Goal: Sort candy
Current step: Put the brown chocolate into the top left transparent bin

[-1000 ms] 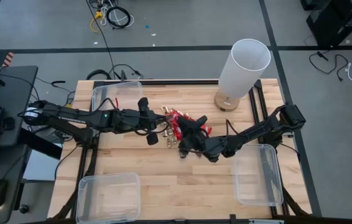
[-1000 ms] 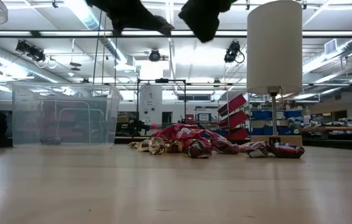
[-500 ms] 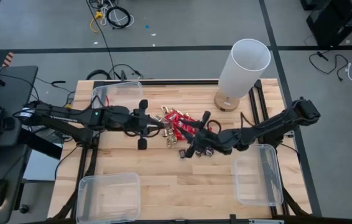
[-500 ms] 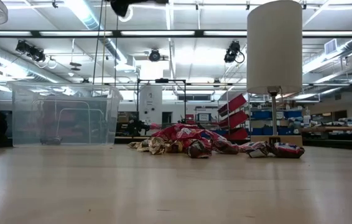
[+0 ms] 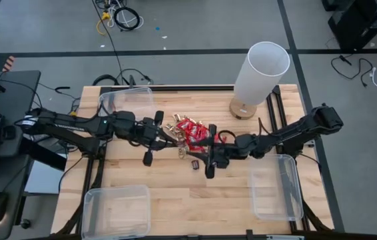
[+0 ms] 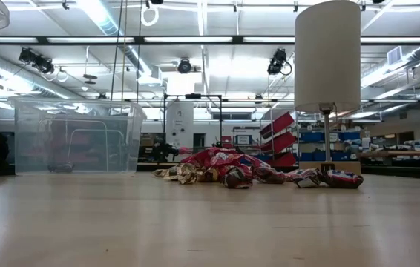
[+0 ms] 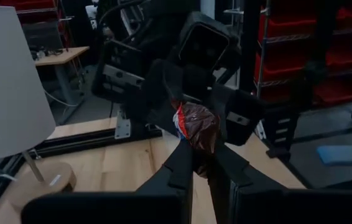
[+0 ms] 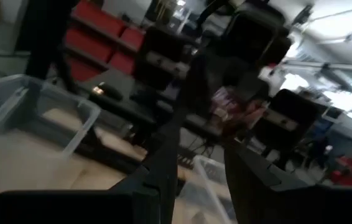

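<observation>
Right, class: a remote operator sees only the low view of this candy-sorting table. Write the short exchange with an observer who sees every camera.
Operator: I see the candy pile but no grippers. Where are they?
Observer: Both are raised over the candy pile, the left gripper at its left edge and the right gripper towards its right.
Operator: Is the left one carrying anything?
Observer: Yes. In the left wrist view it is shut on a dark purple-brown mini bar.

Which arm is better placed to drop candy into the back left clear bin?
Left. The left gripper holds a dark mini bar, and that bin sits close by it; the right gripper hangs over the candy pile.
</observation>
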### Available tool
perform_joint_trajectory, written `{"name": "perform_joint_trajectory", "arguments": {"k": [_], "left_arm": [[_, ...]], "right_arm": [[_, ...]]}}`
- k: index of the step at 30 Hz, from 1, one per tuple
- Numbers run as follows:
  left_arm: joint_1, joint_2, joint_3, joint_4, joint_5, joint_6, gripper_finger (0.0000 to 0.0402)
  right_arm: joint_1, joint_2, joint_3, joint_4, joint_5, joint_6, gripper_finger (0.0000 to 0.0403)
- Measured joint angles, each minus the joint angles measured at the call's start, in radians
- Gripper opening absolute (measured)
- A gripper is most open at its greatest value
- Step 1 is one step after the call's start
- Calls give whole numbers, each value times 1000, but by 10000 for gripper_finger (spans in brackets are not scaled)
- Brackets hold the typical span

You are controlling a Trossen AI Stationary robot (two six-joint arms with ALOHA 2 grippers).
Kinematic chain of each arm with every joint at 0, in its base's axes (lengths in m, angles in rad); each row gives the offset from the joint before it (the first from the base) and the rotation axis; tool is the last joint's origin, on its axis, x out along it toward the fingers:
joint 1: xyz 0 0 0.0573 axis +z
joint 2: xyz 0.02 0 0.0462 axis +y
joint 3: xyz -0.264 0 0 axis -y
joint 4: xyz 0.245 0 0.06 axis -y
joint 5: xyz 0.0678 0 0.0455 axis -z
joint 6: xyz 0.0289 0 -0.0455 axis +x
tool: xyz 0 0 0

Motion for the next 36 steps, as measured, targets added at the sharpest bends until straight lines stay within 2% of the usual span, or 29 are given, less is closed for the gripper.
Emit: {"name": "perform_joint_trajectory", "arguments": {"k": [8, 14, 20, 27, 33, 36], "left_arm": [[0, 0, 0, -46, 1, 105, 31], [0, 0, 0, -41, 0, 110, 31], [0, 0, 0, -29, -7, 105, 31], [0, 0, 0, -29, -51, 90, 31], [0, 0, 0, -31, -63, 89, 31], [0, 1, 0, -32, -69, 79, 31]], "right_arm": [[-13, 7, 1, 23, -35, 134, 118], [-22, 7, 1, 22, -44, 177, 112], [-51, 7, 1, 22, -44, 218, 77], [-63, 8, 1, 21, -44, 211, 7], [-63, 8, 2, 7, -43, 192, 1], [-58, 8, 4, -20, -10, 143, 0]]}}
